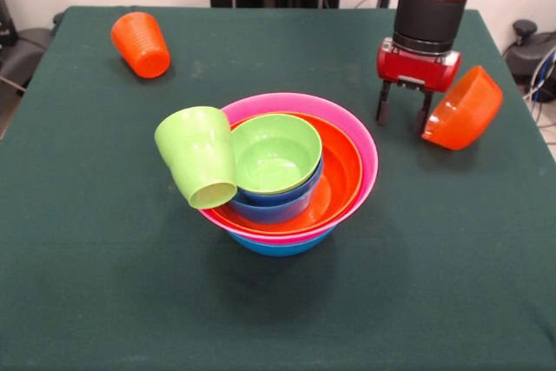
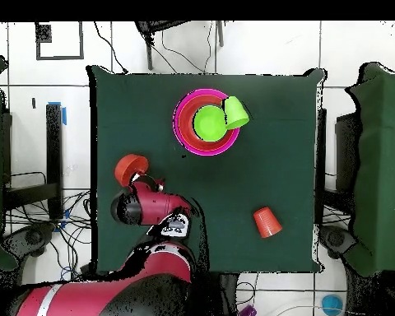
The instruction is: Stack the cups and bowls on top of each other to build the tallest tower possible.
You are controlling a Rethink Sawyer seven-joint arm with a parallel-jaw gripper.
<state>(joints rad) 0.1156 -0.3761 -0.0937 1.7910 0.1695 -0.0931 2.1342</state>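
The tower (image 1: pixel 347 141) stands mid-table: a large blue bowl (image 1: pixel 280 246) at the base, then pink and large orange bowls (image 1: pixel 340 175), a small blue bowl (image 1: pixel 276 204) and a small lime-green bowl (image 1: pixel 274 152) on top. The lime-green cup (image 1: pixel 198 155) leans tilted against the pile's left rim, mouth away from the front camera. The orange ribbed cup (image 1: pixel 141 43) lies on its side at the far left. My gripper (image 1: pixel 402 117) is open and low over the table at the right, nothing between its fingers. A small orange bowl (image 1: pixel 465 109) stands tilted on its edge against the right finger.
The green table cloth (image 1: pixel 104 284) ends close to the right of the orange bowl. In the overhead view the tower (image 2: pixel 206 122), green cup (image 2: pixel 236 113), orange cup (image 2: pixel 267 221) and orange bowl (image 2: pixel 128 169) show; the gripper shows next to the orange bowl.
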